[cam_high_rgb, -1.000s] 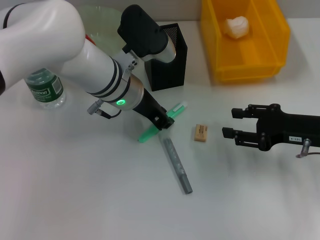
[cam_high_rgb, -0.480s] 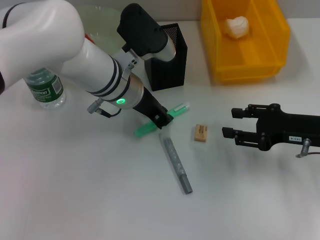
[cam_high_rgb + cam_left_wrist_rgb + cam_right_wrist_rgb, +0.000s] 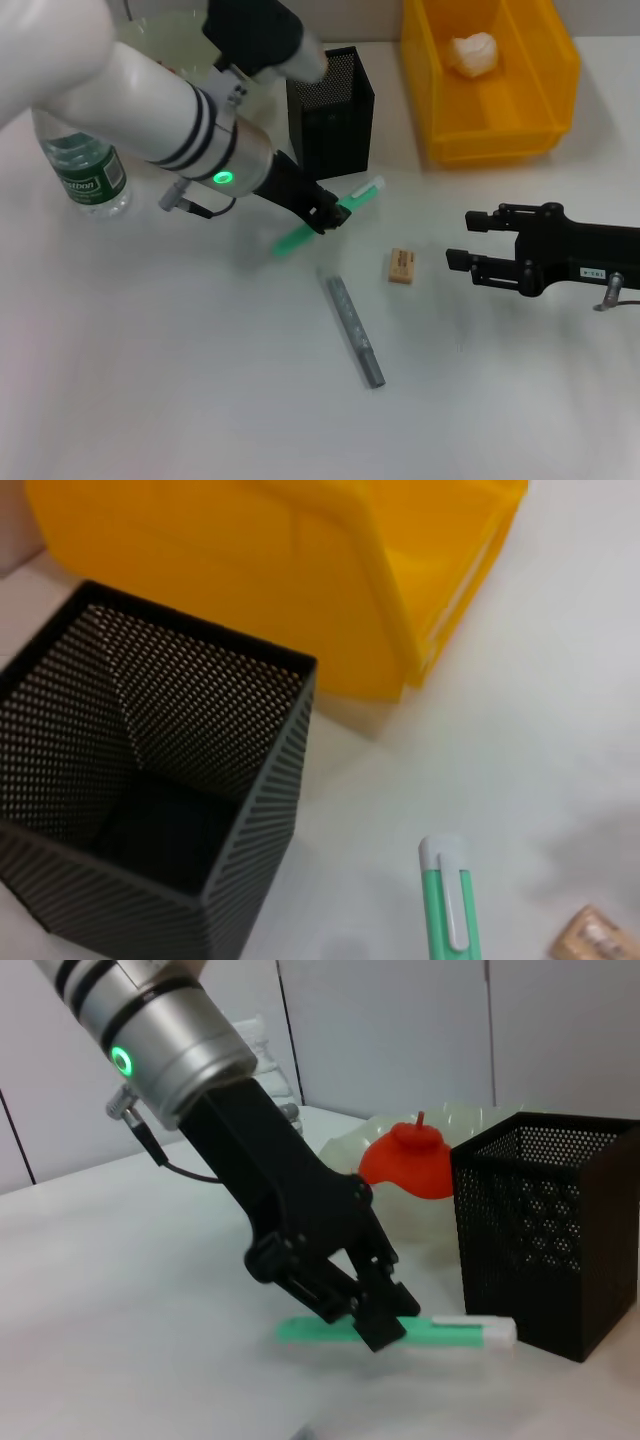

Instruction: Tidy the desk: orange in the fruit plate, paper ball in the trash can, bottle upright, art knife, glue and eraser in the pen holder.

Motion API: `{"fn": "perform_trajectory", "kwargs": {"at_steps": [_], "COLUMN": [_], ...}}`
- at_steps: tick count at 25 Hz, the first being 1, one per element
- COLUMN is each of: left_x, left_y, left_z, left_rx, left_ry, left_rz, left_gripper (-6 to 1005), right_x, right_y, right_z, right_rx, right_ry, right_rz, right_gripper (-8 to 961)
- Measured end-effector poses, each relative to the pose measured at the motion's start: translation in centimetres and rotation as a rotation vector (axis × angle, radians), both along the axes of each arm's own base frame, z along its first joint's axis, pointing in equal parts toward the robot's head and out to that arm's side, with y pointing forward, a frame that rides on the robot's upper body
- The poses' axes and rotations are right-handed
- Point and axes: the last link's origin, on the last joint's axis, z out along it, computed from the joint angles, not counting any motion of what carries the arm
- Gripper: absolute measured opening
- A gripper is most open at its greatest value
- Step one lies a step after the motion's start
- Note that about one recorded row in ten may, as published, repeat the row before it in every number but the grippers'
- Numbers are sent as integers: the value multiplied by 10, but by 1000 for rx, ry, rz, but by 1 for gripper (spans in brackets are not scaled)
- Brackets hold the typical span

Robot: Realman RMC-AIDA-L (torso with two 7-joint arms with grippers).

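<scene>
Black fingers of the left gripper (image 3: 322, 215) are clamped around the middle of the green art knife (image 3: 335, 217). The knife is held above the desk (image 3: 200, 380), a bit tilted. Its long side runs slantwise, and its white end points toward the far right corner of the desk, close to the pen holder (image 3: 335, 115). The pen holder stands just beyond the knife, near the far edge. The left wrist view looks down into its open top.

Next to the pen holder, toward the right, sits the trash can (image 3: 490, 85) with the paper ball (image 3: 472, 52) inside. On the other side, the fruit plate (image 3: 400, 1135) holds the orange (image 3: 408, 1155). The bottle (image 3: 88, 172) stands upright near the left edge.

On the desk in front of the knife lie the eraser (image 3: 402, 266) and a grey stick (image 3: 355, 331). The stick's long side points toward the near edge.

The right gripper (image 3: 462, 245) waits near the right edge with its fingers apart, holding nothing.
</scene>
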Motion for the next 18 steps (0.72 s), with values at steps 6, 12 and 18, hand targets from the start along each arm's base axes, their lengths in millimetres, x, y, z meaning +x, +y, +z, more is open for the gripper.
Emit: {"fn": "perform_trajectory", "kwargs": {"at_steps": [6, 12, 18], "left_x": [-1, -3, -8], "left_y": [-5, -13, -22], "left_z": [19, 31, 37], "left_rx": [-47, -76, -37], "left_ry": [-167, -341, -497], "left_rz": [43, 22, -51], "left_gripper": [208, 214, 220], "right_x": [0, -1, -3], "right_y": [1, 2, 4], "right_z": [2, 3, 3], "right_rx": [-1, -3, -4], "right_ry": [6, 10, 13], "right_rz": [-12, -13, -18], "right_gripper": [619, 619, 619]}}
